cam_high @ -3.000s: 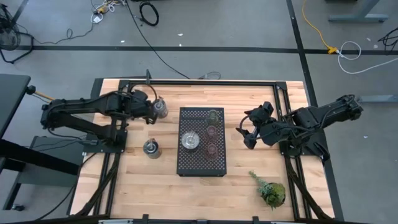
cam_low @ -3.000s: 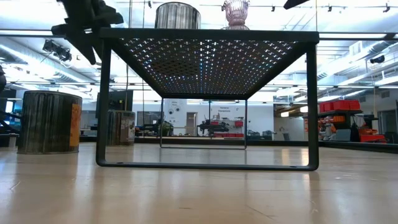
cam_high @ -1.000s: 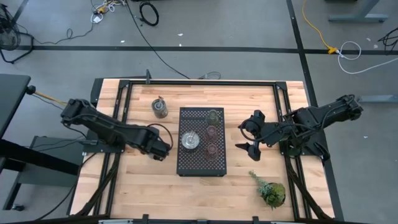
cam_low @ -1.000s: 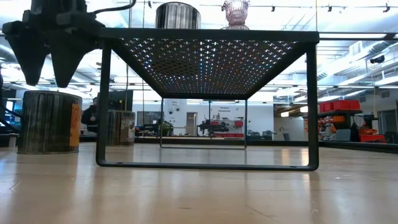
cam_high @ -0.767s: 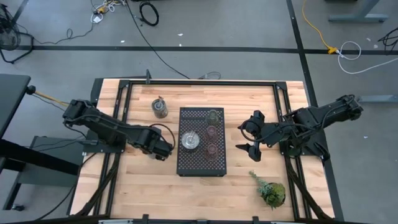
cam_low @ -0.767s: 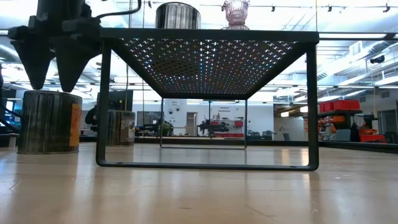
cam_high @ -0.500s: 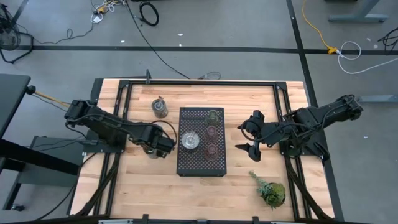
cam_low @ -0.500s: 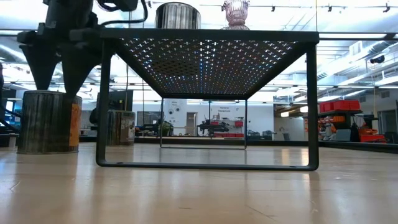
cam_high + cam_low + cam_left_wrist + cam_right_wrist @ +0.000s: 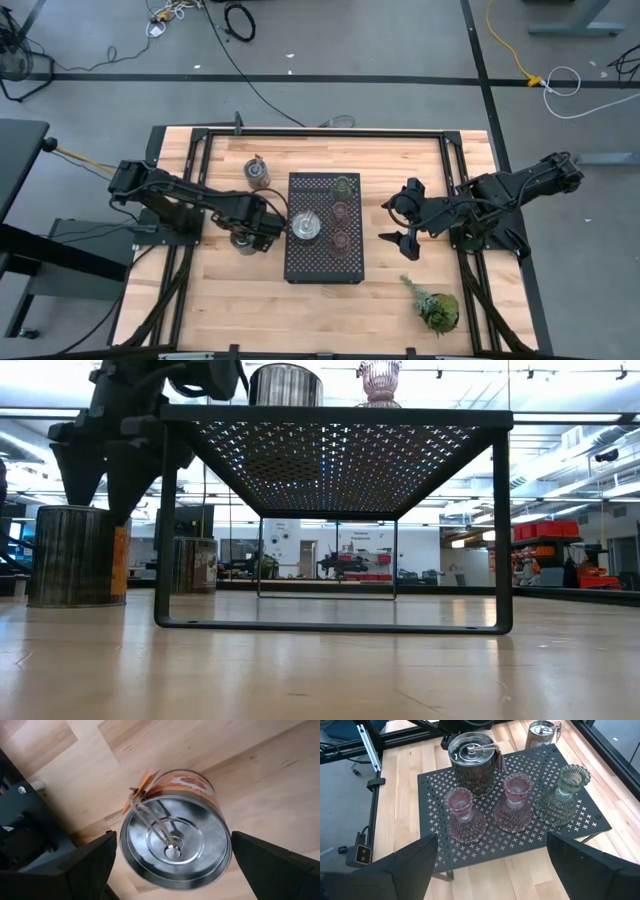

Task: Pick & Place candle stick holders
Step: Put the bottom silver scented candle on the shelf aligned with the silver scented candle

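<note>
- Wooden bench with a black frame stands on a grey floor crossed by cables; low view shows a large open hall behind.
- Black perforated tray sits mid-bench, raised on legs.
- On the tray: one silvery metal holder toward the left side; two pinkish glass holders, one and the other, in a row with the pale green glass holder at the far end of that row.
- Right wrist view confirms the four upright on the tray: metal holder, pink pair and, green one.
- Second silvery holder stands on the bench, off the tray, near its far left corner.
- Third silvery holder stands on the bare wood just left of the tray, directly under the left arm; orange label on its side, wire handle lying across its top.
- Left claw: fingers spread wide apart, one on either side of that third holder, above its rim; nothing gripped. In the low view its dark fingertips point down over the holder.
- Right claw: fingers apart, empty, hanging to the right of the tray and clear of it.
- Leafy green sprig lies at the near right of the bench, well apart from the tray.
</note>
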`<state>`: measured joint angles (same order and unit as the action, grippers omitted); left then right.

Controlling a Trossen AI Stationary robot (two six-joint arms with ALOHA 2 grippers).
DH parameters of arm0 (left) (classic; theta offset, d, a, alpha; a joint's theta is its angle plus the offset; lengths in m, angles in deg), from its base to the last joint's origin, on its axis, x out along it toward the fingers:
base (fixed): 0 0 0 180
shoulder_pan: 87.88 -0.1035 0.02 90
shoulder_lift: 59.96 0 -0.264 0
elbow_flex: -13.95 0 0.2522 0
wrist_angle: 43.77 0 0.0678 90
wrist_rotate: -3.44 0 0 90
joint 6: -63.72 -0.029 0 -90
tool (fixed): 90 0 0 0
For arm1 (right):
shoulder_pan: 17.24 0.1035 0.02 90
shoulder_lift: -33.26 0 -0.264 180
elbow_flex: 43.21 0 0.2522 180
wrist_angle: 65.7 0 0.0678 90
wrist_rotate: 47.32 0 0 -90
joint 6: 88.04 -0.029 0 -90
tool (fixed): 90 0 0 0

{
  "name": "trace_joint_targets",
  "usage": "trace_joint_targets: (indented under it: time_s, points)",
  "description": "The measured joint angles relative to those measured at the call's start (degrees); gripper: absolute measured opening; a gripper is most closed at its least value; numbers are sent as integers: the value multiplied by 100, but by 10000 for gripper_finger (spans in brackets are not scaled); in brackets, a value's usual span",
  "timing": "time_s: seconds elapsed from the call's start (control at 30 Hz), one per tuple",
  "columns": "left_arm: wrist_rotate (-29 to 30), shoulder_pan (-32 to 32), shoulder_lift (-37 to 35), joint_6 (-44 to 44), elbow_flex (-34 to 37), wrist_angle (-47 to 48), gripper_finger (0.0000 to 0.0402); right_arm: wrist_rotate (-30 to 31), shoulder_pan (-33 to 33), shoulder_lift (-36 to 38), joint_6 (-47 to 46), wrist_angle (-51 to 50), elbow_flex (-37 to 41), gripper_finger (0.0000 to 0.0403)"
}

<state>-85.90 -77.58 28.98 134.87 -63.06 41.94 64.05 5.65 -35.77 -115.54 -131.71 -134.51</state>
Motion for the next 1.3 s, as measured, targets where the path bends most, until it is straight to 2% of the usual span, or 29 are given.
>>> trace_joint_targets:
  time_s: [0.33,0.5,0.6,0.83,1.3]
  points:
    - [-51,-7,120,12,33,-76,394,0,9,0,-2,-5,0,369]
    - [-408,20,142,-9,434,-468,395,0,9,2,-2,-31,0,368]
    - [-575,26,121,12,435,-422,395,0,9,0,15,-52,0,369]
    - [-106,29,52,59,391,-513,395,0,9,0,122,-48,0,369]
    - [-55,29,50,208,389,-839,394,0,9,0,114,-44,0,369]
